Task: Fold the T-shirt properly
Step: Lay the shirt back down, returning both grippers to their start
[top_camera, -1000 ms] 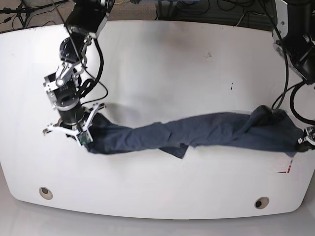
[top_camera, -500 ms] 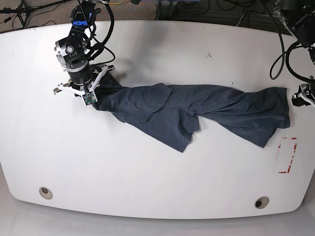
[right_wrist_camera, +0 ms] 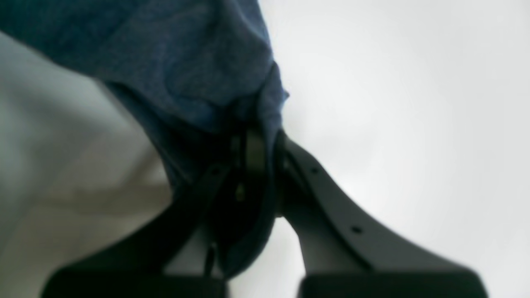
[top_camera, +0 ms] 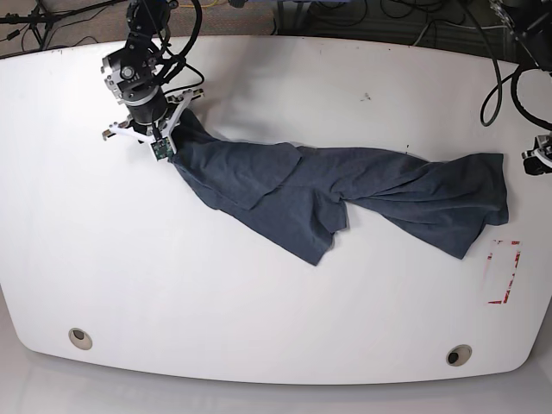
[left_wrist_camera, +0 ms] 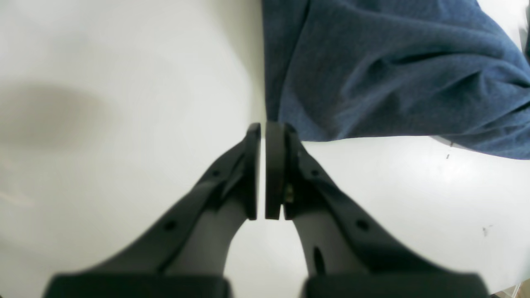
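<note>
Navy T-shirt lies stretched, rumpled and unfolded, nine-to-three across the table; right gripper clamps its end, left gripper is closed, empty.

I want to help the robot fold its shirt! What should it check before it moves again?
1. Right hand pinching the dark navy-blue cotton T-shirt: ok.
2. Left hand holding cloth: not ok; shut beside the shirt's edge, nothing between its fingers.
3. Shirt spread flat: not ok, twisted and bunched.
4. Shirt fully on the white table: ok.
5. Neck and lettering facing up: cannot tell.
</note>
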Robot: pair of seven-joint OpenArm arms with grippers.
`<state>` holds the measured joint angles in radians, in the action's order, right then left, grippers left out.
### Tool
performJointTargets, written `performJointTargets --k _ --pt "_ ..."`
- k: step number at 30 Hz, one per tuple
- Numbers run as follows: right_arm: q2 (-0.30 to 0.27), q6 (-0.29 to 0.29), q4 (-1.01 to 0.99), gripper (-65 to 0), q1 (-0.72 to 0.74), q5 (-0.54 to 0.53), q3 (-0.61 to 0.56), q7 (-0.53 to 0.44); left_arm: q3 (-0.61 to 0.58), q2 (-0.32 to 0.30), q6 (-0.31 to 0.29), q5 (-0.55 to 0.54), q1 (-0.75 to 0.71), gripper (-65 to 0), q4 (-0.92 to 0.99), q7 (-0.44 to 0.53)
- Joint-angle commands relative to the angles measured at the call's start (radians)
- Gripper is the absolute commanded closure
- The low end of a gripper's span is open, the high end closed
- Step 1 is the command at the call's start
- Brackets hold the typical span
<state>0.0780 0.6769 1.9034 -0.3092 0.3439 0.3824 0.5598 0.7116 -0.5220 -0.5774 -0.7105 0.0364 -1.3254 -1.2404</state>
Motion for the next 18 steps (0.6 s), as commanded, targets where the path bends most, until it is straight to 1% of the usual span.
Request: performJointTargets --k 1,12,14,16,18 --pt "0.001 -0.006 0.014 0.0 0.008 -0.006 -0.001 -0.022 0.006 -0.026 -0.005 -0.016 0.013 0.0 -0.016 0.011" --pt "0.001 -0.006 0.014 0.0 0.008 -0.006 -0.001 -0.020 0.004 -0.026 -0.002 -0.016 0.026 -0.4 -0.016 0.011" --pt "0.001 -0.006 0.014 0.0 0.008 -0.006 -0.001 -0.020 0.001 -0.026 0.000 -0.016 0.058 -2.6 -0.015 0.011" --pt "0.001 -0.004 0.014 0.0 0.008 -0.006 -0.001 -0.020 0.001 -0.026 0.003 -0.005 0.096 -6.7 -0.010 0.011" --pt "0.001 -0.004 0.015 0.0 0.008 -0.006 -0.001 -0.020 0.000 -0.023 0.021 0.033 0.136 -13.1 0.007 0.011"
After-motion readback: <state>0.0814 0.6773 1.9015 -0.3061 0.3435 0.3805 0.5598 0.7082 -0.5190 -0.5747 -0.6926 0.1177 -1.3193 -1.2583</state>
